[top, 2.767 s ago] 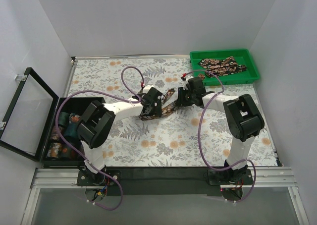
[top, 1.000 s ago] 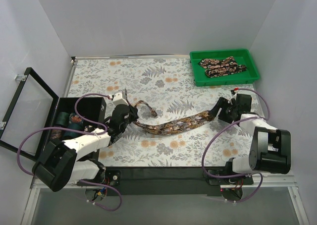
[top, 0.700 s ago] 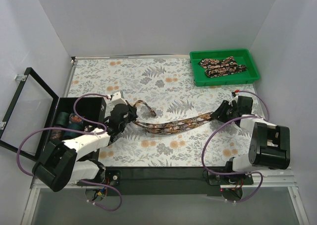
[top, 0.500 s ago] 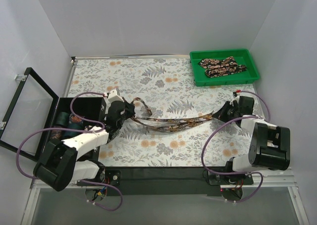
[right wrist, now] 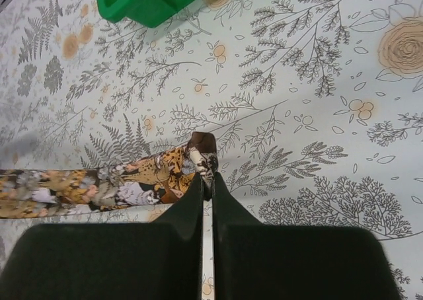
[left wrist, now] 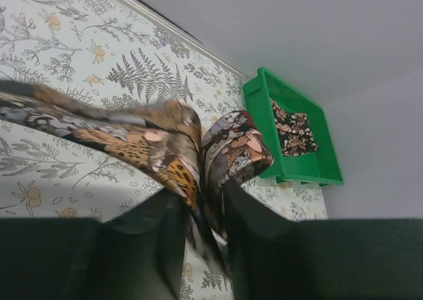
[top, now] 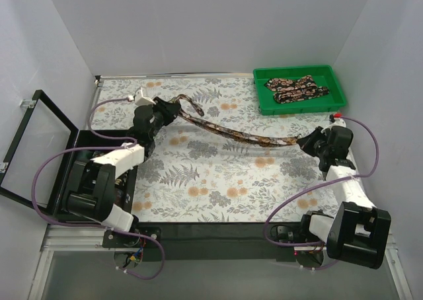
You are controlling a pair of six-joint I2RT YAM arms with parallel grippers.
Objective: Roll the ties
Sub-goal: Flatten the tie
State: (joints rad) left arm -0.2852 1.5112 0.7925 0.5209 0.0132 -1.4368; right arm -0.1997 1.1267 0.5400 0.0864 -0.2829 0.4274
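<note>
The tie (top: 228, 131) is being gripped at a fold by the left gripper (left wrist: 201, 211) and at its tip by the right gripper (right wrist: 207, 180).

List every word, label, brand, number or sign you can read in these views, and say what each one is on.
None: no readable text shows in any view.
The stretched tie, the ties in the tray and the tablecloth carry only patterns, no lettering.
The green tray and the black case show no label or number.
</note>
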